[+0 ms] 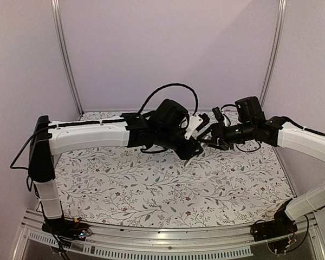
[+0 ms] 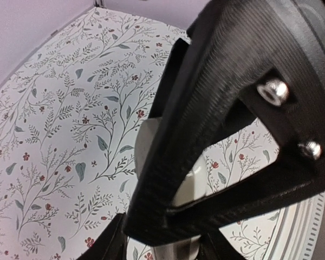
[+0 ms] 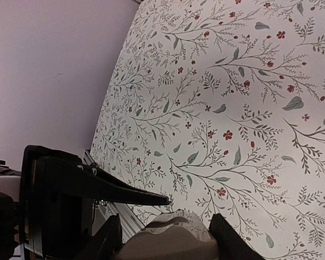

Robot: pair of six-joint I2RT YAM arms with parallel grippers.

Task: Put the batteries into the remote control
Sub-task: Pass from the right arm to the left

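The remote control (image 1: 192,155), a slim whitish bar, hangs in the air above the middle of the table, where both arms meet. My right gripper (image 1: 208,139) is shut on it; in the right wrist view its tan-grey end (image 3: 173,241) sits between the fingers of my right gripper (image 3: 165,238). My left gripper (image 2: 162,252) straddles the remote's (image 2: 146,138) other end. Its jaws stand open, with a strip of cloth showing between one finger and the remote. The black frame of the right gripper (image 2: 206,108) crosses the left wrist view. The batteries are out of view.
A floral cloth covers the table (image 1: 124,184) below. Metal posts (image 1: 65,54) (image 1: 273,49) rise at the back corners against plain walls. A perforated metal rail (image 1: 168,238) runs along the near edge between the arm bases.
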